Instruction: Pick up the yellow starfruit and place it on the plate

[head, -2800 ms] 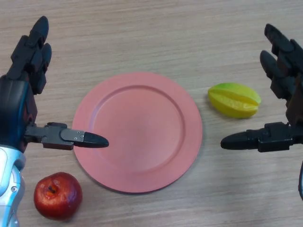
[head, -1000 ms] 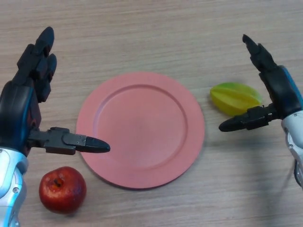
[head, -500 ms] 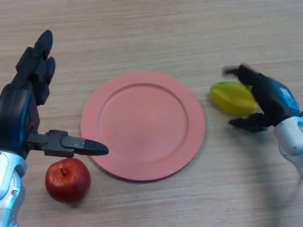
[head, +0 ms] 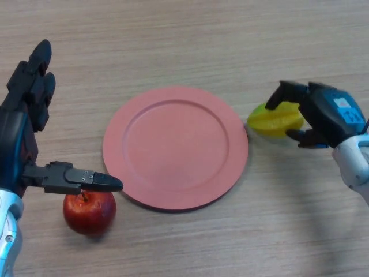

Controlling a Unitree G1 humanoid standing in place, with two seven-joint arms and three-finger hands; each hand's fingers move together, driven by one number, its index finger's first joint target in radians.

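While the robot's black right hand (head: 323, 115) reaches in from the right side of the head view, its fingers curl over the far side of the yellow, ridged starfruit (head: 275, 122) and its thumb closes in on the near side, so the fruit is pinched between them. That starfruit lies on the light wood-grain worktop (head: 190, 34), just beside the right rim of the round, flat pink plate (head: 176, 147); whether fruit and rim actually touch cannot be told. Much of the fruit's right end is hidden behind the hand, but its left, pointed end and its middle show clearly. No part of the starfruit lies on the plate.

On the left side of the view the black left hand (head: 23, 127) is spread wide and holds nothing: its fingers point up and away towards the far edge of the worktop, while its thumb sticks out to the right, level with the plate's lower left rim. Directly under the tip of that thumb sits a round, shiny red apple (head: 89, 212) with a short stem, resting on the worktop just off the plate's near left edge. Thumb and apple overlap in the view, and contact between them cannot be judged.
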